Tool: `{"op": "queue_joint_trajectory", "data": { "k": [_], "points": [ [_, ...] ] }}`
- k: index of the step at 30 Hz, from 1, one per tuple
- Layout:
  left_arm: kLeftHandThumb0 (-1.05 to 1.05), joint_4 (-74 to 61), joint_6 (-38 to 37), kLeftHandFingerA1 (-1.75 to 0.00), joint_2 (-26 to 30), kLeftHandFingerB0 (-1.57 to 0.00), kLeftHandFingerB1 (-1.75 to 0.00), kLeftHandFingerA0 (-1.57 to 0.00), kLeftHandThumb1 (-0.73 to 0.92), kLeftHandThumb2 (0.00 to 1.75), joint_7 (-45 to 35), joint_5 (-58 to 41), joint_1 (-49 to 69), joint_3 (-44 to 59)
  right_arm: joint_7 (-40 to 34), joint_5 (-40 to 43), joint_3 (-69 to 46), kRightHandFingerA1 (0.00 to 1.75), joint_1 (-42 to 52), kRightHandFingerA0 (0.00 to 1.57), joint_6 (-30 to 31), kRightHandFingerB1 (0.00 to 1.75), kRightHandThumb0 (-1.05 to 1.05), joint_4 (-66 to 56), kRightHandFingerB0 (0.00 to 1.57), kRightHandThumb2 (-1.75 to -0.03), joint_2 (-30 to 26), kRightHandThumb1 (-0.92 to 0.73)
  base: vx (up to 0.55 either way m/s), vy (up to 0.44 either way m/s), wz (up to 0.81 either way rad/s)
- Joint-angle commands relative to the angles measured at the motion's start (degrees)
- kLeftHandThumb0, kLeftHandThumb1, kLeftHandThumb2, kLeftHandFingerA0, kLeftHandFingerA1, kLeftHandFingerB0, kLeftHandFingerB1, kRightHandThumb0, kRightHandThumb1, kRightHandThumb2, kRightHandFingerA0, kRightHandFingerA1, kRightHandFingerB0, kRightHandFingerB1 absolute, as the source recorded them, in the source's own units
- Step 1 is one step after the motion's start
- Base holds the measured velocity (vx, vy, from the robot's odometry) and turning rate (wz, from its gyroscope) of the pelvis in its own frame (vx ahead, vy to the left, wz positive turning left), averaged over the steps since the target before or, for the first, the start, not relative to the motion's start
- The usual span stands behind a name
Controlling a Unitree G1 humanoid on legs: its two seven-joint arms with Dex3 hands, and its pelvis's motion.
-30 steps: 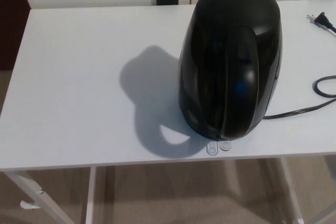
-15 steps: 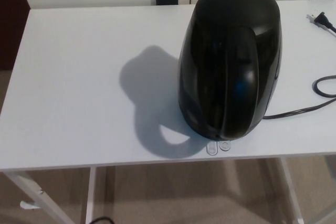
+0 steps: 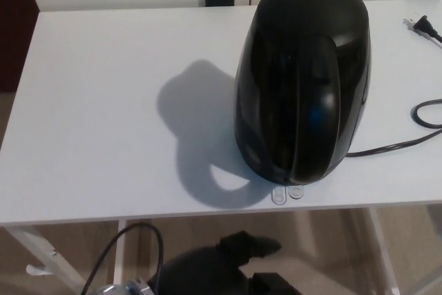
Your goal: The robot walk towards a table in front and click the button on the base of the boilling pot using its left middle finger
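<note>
Left hand (image 3: 228, 264) newly risen, empty, finger extended below table (image 3: 103, 101).

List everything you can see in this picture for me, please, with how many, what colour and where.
Table: one, white, fills most of the view.
Boiling pot: one, glossy black, upright on the table's right half, near the front edge.
Buttons: two small clear tabs, at the pot's base by the table's front edge.
Power cord: one, black, runs from the pot off to the right.
Plug: one, black, lying on the table's far right, unplugged.
Table legs: white, below the front edge.
Floor: beige, under the table.
Left hand: one, black, low at the bottom edge, below the table top; a cable loops beside it.
</note>
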Motion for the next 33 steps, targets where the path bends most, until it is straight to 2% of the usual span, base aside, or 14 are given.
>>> {"op": "queue_joint_trajectory", "data": {
  "k": [1, 6, 7, 8, 9, 10, 14, 23, 28, 29, 31, 32, 33],
  "points": [
    [-0.76, 0.9, -5.7, -0.30, 4.1, -0.21, -0.30, -0.25, 0.83, 0.65, 10.4, 21.9, -5.0, -3.9, 0.1, -2.1, 1.2, 0.44, 0.0, 0.69, -3.0, 0.38, -0.54, -1.1, 0.50, -0.59, -3.2, -0.61, 0.00, 0.000, 0.00],
    [-0.76, 0.7, -5.8, -0.31, 4.3, -0.22, -0.30, -0.26, 0.83, 0.65, 12.1, 22.4, -5.2, -4.9, 1.0, -1.3, 0.7, 0.44, 0.3, 0.69, -2.5, 0.38, -0.53, -1.9, 0.50, -0.59, -3.1, -0.60, 0.00, 0.000, 0.00],
    [-0.76, 0.7, -5.9, -0.30, 4.3, -0.23, -0.30, -0.26, 0.83, 0.65, 12.6, 22.5, -5.3, -5.0, 1.2, -1.0, 0.5, 0.58, 0.1, 0.65, -2.3, 0.50, -0.54, -1.9, 0.46, -0.81, -2.9, -0.48, 0.00, 0.000, 0.00],
    [-0.76, 0.9, -6.0, -0.30, 4.2, -0.23, -0.30, -0.26, 0.83, 0.65, 12.9, 22.5, -5.3, -5.1, 1.2, -1.0, 0.5, 0.58, -0.1, 0.65, -2.2, 0.50, -0.54, -1.7, 0.46, -0.81, -2.9, -0.48, 0.00, 0.000, 0.00],
    [-0.76, 0.7, -5.9, -0.30, 4.3, -0.22, -0.30, -0.25, 0.85, 0.66, 12.7, 22.8, -5.5, -5.3, 1.1, -0.9, 0.4, 0.58, -0.2, 0.66, -1.7, 0.50, -0.53, -1.7, 0.46, -0.80, -2.8, -0.49, 0.00, 0.000, 0.00],
    [-0.76, 0.6, -6.0, -0.31, 4.5, -0.25, -0.30, -0.28, 0.84, 0.65, 13.3, 23.5, -5.6, -5.6, 1.1, -0.8, 0.3, 0.44, -0.2, 0.70, -1.4, 0.38, -0.47, -1.7, 0.53, -0.58, -2.7, -0.59, 0.00, 0.000, 0.00],
    [-0.75, 2.3, -7.0, -0.32, 4.4, -0.27, -0.31, -0.31, 0.80, 0.64, 17.5, 24.7, -5.7, -7.0, 1.3, -0.2, -0.2, 0.43, -0.4, 0.68, -1.5, 0.39, -0.44, -1.2, 0.54, -0.57, -2.3, -0.54, 0.00, 0.000, 0.00],
    [-0.74, 3.5, -7.1, -0.31, 4.2, -0.24, -0.30, -0.28, 0.81, 0.64, 18.1, 26.3, -6.3, -7.9, 2.2, 0.1, -0.7, 0.43, -0.7, 0.70, -1.5, 0.40, -0.44, -1.3, 0.58, -0.57, -2.2, -0.53, 0.00, 0.000, 0.00],
    [-0.73, 3.5, -7.4, -0.31, 3.7, -0.25, -0.30, -0.29, 0.81, 0.64, 19.3, 27.5, -6.5, -7.5, 1.6, -0.9, -0.1, 0.42, -0.5, 0.66, -2.0, 0.39, -0.46, -1.2, 0.56, -0.57, -2.6, -0.55, 0.00, 0.000, 0.00],
    [-0.73, 3.8, -7.3, -0.31, 3.6, -0.23, -0.30, -0.29, 0.82, 0.64, 19.8, 27.9, -6.7, -7.4, 1.4, -1.5, 0.3, 0.54, -0.8, 0.57, -2.0, 0.50, -0.55, -0.8, 0.49, -0.80, -2.7, -0.48, 0.00, 0.000, 0.00],
    [-0.72, 4.2, -7.5, -0.31, 3.3, -0.23, -0.30, -0.29, 0.80, 0.64, 20.2, 28.0, -7.2, -7.1, 1.5, -2.0, 0.8, 0.54, -1.0, 0.56, -1.9, 0.50, -0.56, -0.7, 0.46, -0.82, -3.0, -0.49, 0.00, 0.000, 0.00],
    [-0.71, 4.7, -7.6, -0.31, 3.1, -0.26, -0.31, -0.31, 0.79, 0.64, 20.8, 27.8, -7.4, -6.9, 1.7, -1.8, 0.8, 0.58, -0.8, 0.65, -1.8, 0.50, -0.55, -1.2, 0.44, -0.83, -3.0, -0.51, 0.00, 0.000, 0.00],
    [-0.71, 5.4, -7.8, -0.31, 2.7, -0.26, -0.31, -0.31, 0.79, 0.64, 21.7, 27.5, -7.7, -6.7, 1.9, -1.5, 0.7, 0.58, -0.5, 0.65, -1.6, 0.50, -0.55, -1.9, 0.44, -0.83, -3.1, -0.51, 0.00, 0.000, 0.00]
  ]
}}
